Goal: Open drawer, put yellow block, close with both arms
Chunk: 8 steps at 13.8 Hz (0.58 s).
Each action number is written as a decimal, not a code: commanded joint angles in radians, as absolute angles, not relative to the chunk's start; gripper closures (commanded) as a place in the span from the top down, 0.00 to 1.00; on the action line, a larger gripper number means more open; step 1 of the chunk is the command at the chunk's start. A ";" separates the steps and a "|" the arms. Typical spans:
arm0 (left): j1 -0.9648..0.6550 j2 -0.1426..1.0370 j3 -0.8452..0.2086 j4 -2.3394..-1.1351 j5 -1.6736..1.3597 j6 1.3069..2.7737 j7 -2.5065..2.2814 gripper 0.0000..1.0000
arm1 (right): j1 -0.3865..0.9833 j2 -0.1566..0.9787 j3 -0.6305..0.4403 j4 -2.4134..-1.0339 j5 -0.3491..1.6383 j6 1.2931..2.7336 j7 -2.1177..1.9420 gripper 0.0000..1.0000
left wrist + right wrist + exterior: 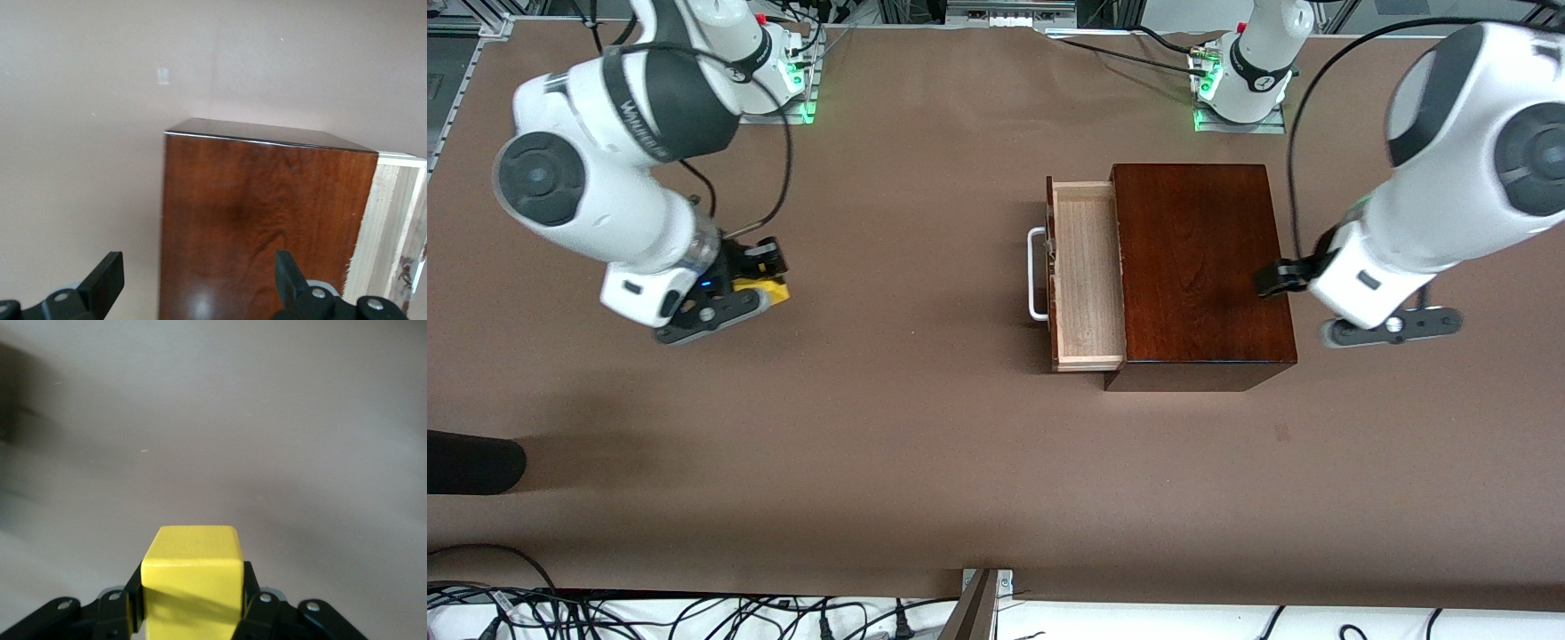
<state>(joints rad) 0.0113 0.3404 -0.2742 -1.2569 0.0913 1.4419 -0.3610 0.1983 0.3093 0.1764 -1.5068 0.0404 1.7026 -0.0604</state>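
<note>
The mahogany box (1200, 258) sits on the brown table toward the left arm's end. Its drawer (1085, 267) is pulled out toward the right arm's end, with the pale tray empty and the white handle (1036, 274) at its front. My right gripper (769, 267) is shut on the yellow block (772, 290), high over the table at the right arm's end. The right wrist view shows the block (193, 573) between the fingers. My left gripper (1272, 277) is open at the box's end away from the drawer. In the left wrist view, the gripper (200, 280) straddles the box's (260, 213) edge.
A black object (471, 462) lies at the table's edge near the front camera, at the right arm's end. Cables run along the front edge. The green-lit base mounts (800, 84) stand along the back.
</note>
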 commanded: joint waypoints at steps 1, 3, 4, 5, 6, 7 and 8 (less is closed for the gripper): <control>0.092 0.205 -0.288 -1.378 0.063 1.419 -0.284 1.00 | 0.198 0.334 0.273 -1.480 0.051 1.703 -0.081 0.00; 0.132 0.021 -0.288 -1.621 0.019 1.559 -0.279 1.00 | 0.241 0.351 0.319 -1.482 0.051 1.739 -0.080 0.00; 0.133 -0.088 -0.288 -1.781 0.015 1.662 -0.272 1.00 | 0.289 0.357 0.322 -1.480 0.042 1.771 -0.081 0.00; 0.132 -0.165 -0.288 -1.880 0.014 1.707 -0.272 1.00 | 0.346 0.371 0.321 -1.480 0.038 1.813 -0.081 0.00; 0.132 -0.176 -0.288 -1.888 0.014 1.703 -0.272 1.00 | 0.391 0.382 0.321 -1.480 0.037 1.863 -0.080 0.00; 0.132 -0.167 -0.285 -1.873 0.014 1.704 -0.270 1.00 | 0.418 0.396 0.321 -1.480 0.037 1.903 -0.080 0.00; 0.133 -0.141 -0.278 -1.856 0.012 1.703 -0.264 1.00 | 0.440 0.414 0.322 -1.479 0.035 1.948 -0.086 0.00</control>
